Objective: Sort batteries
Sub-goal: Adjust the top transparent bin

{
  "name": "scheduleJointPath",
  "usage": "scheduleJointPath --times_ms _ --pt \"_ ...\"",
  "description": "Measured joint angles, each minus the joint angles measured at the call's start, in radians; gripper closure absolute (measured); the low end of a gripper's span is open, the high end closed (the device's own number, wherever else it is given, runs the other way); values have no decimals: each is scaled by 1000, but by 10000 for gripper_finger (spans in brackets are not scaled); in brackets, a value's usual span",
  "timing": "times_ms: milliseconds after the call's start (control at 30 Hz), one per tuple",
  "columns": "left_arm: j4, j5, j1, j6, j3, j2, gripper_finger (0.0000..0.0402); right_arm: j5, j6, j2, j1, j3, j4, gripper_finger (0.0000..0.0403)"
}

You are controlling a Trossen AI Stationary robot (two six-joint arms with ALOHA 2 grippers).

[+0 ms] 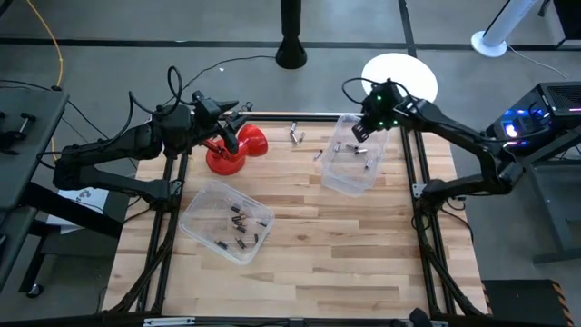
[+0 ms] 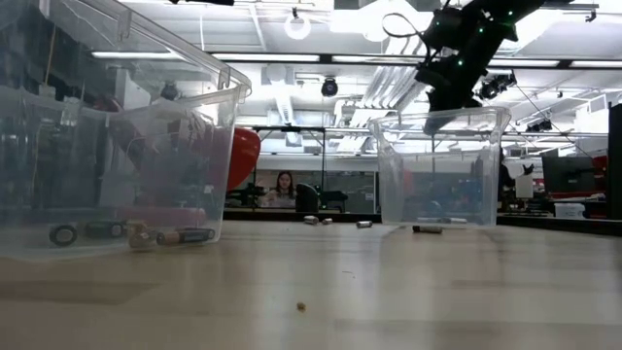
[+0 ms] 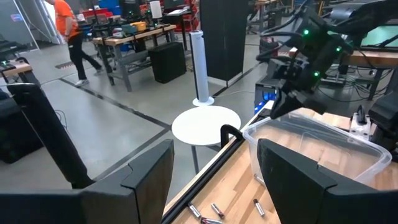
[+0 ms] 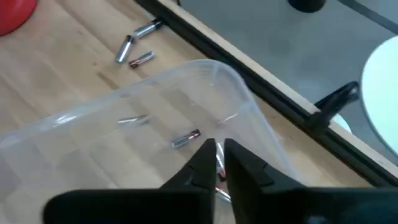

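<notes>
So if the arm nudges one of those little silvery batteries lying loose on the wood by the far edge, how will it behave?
The small silvery cylindrical batteries lie on their sides on the smooth wooden table, so a sideways nudge would probably send one rolling. They look tiny and smooth, likely slippery to pinch. Being rigid, they shouldn't bend.

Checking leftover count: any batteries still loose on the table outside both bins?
Yes, a few batteries lie on the bare wood of the table beyond the rim of the clear bin.
</notes>
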Motion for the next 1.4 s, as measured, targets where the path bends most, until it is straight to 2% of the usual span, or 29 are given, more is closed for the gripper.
scheduleJointPath --times_ms 100,233,467,567,767,933,1100,1233,1400 --pt "0 0 0 0 0 0 175 -48 37 1 -2 0 0 342" --pt "0 0 0 0 0 0 175 -235 82 1 36 0 3 310" --pt "0 0 0 0 0 0 175 -217 220 1 166 0 37 282" --pt "0 0 0 0 0 0 175 -211 251 -9 199 0 -36 276" --pt "-1 10 0 0 0 0 175 34 440 -112 282 0 -217 274" --pt "-1 29 0 0 0 0 175 253 730 -228 395 0 -354 274" --pt "-8 29 0 0 0 0 175 455 1029 -244 496 -1 -551 274" --pt "-11 29 0 0 0 0 175 490 1087 -210 506 -28 -540 274" --pt "-14 37 0 0 0 0 175 458 1170 -142 485 -87 -531 274"
